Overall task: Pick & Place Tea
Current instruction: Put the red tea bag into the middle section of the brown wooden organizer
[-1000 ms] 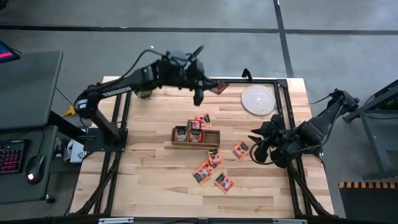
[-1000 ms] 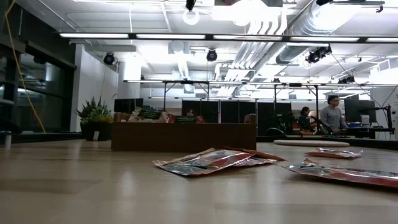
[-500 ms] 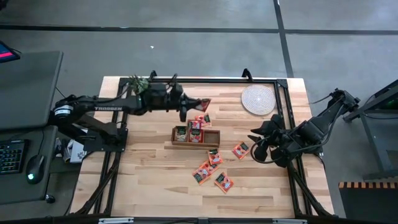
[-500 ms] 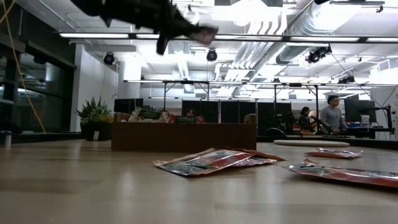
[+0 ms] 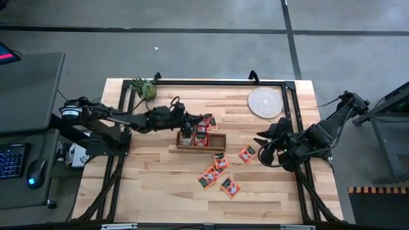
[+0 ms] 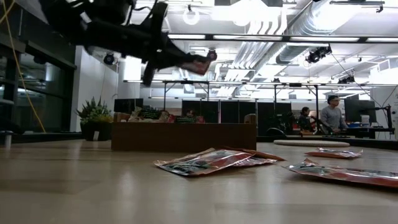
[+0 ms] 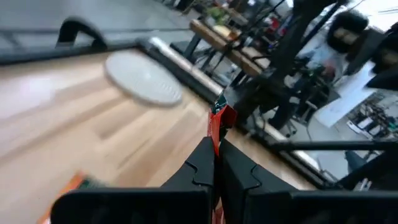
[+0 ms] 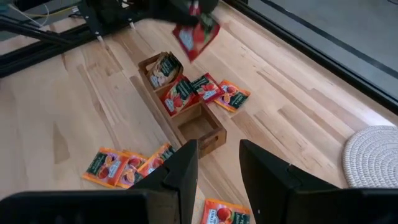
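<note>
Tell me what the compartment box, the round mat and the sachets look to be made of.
Box: wood, brown with a matte finish and visible grain. Round mat: pale woven cord or fibre, judging by its coiled rings. Sachets: probably foil or coated paper; they look glossy, printed and crinkled.

1. Left wrist view: the held sachet shows edge-on; its lower part is hidden between the fingers.
2. Low view: the wooden box hides the lower part of its own contents.
3. Prints on the sachets are too small to read.
</note>
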